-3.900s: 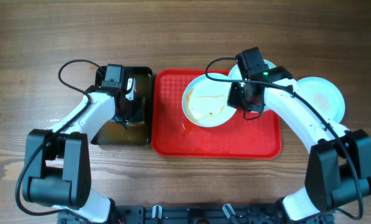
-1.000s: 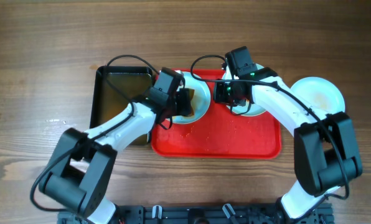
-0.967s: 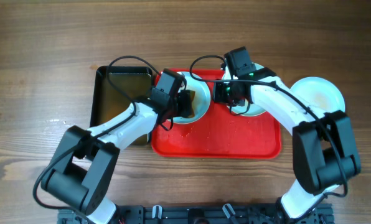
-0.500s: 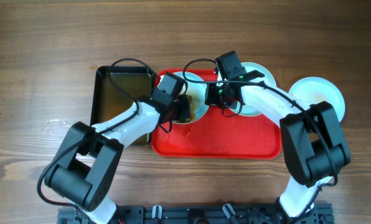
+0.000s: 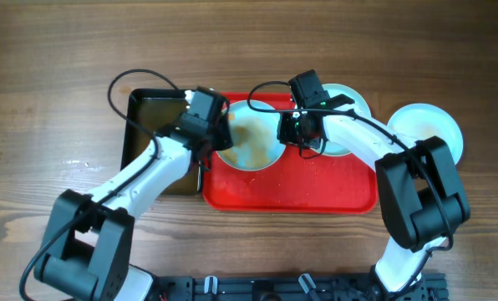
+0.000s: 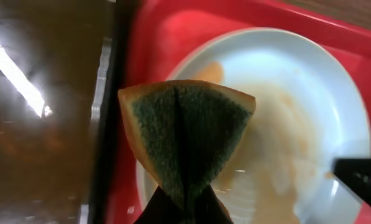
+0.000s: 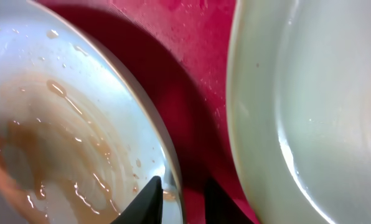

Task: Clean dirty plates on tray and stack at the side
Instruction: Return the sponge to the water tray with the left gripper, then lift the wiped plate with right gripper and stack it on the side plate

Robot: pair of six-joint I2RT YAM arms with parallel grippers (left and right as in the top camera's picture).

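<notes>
Table (image 5: 48, 50) of brown wood carries one red tray (image 5: 316, 192) and, just left of it, one black tub (image 5: 153, 109) of brownish water. Three white plates are in view. The left plate (image 5: 253, 142) sits over the tray's far left part, smeared with a wet yellowish-brown film. The second plate (image 5: 353, 104) lies on the tray's far right part, partly under the right arm. The third plate (image 5: 433, 130) rests on the table, right of the tray. One folded green sponge (image 6: 185, 134) is pinched in the left hand (image 6: 184, 199) above the left plate's left rim. The right hand (image 7: 180, 194) is partly open around that plate's right rim.
</notes>
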